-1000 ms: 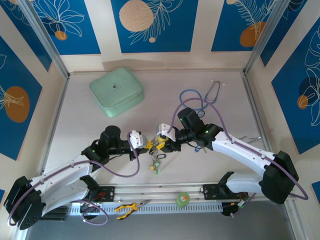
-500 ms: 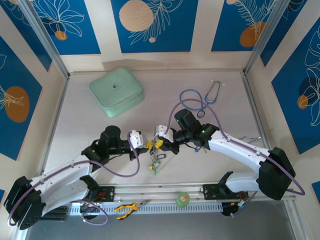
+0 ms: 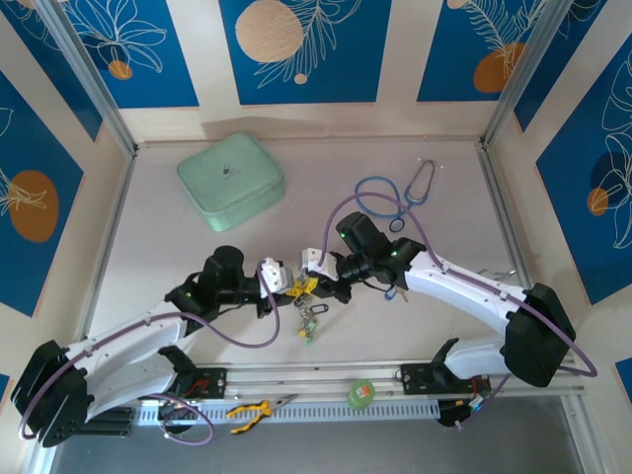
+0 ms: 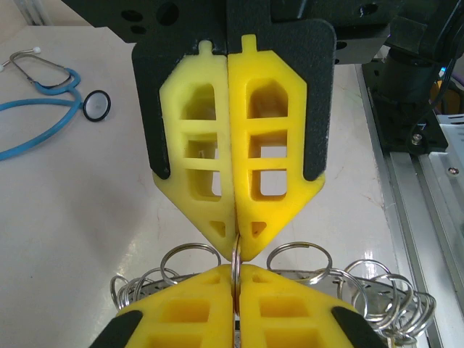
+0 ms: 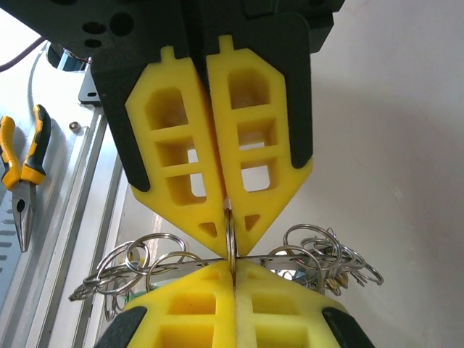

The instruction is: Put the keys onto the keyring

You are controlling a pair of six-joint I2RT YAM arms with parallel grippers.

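- The left gripper (image 4: 235, 293) is clamping tight on the keyring (image 4: 235, 267).
- The right gripper (image 4: 235, 246) is pinching the same ring, tip to tip.
- The keys (image 3: 310, 322) are dangling just beneath both fingertips.

High rear overview; two close, face-to-face wrist views, sharing the keyring (image 5: 230, 255).

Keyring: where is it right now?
In the top view the keyring is centre-table, pinched between the left gripper and right gripper, keys trailing toward the near edge.
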